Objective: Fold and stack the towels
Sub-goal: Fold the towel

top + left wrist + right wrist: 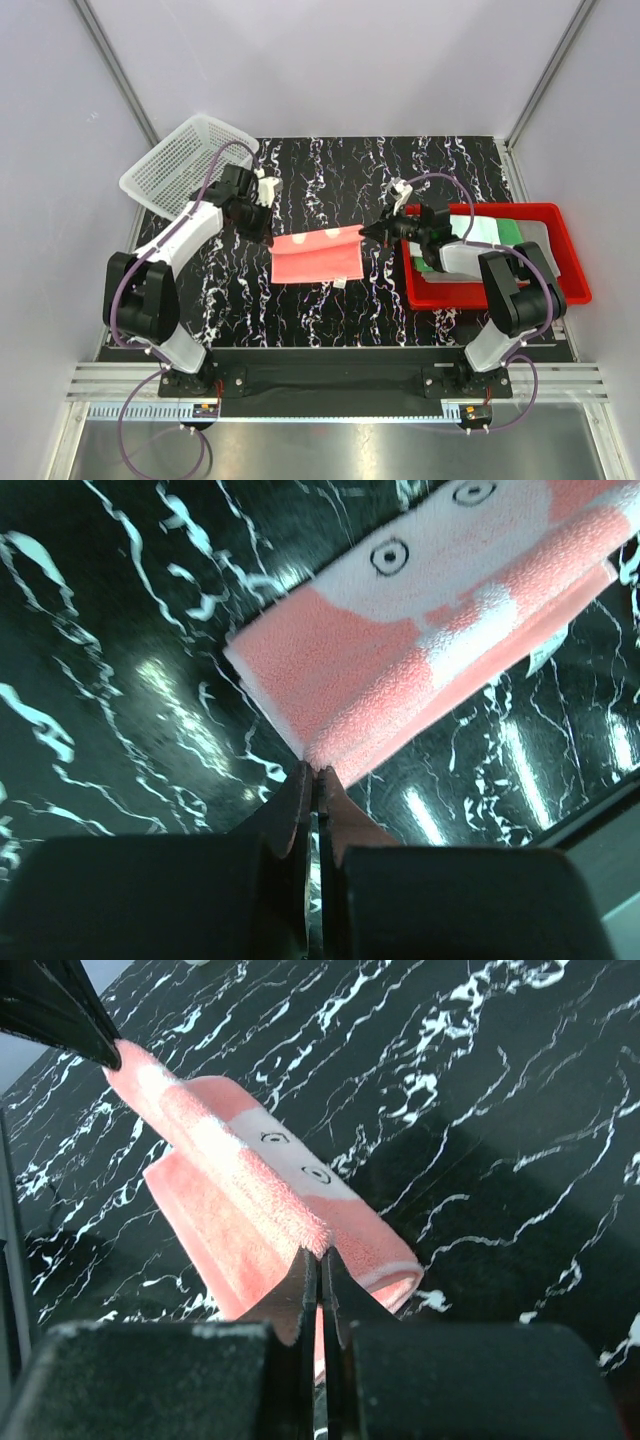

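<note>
A pink towel (318, 255) with a white rabbit print lies at the middle of the black marble table, folded over on itself. My left gripper (270, 241) is shut on its upper-left corner, which the left wrist view shows as the towel (400, 670) pinched between the tips of the gripper (318, 772). My right gripper (363, 232) is shut on the upper-right corner, with the towel's (250, 1210) edge pinched at the gripper (320, 1252). The held edge is lifted slightly off the lower layer. More towels, pale mint-white (470, 226), dark green (512, 230) and grey (543, 248), lie in the tray.
A red plastic tray (500, 298) sits at the right, partly under my right arm. A white mesh basket (185, 165) leans tilted at the back-left corner, off the table's edge. The left gripper's fingers (70, 1020) show in the top-left corner of the right wrist view.
</note>
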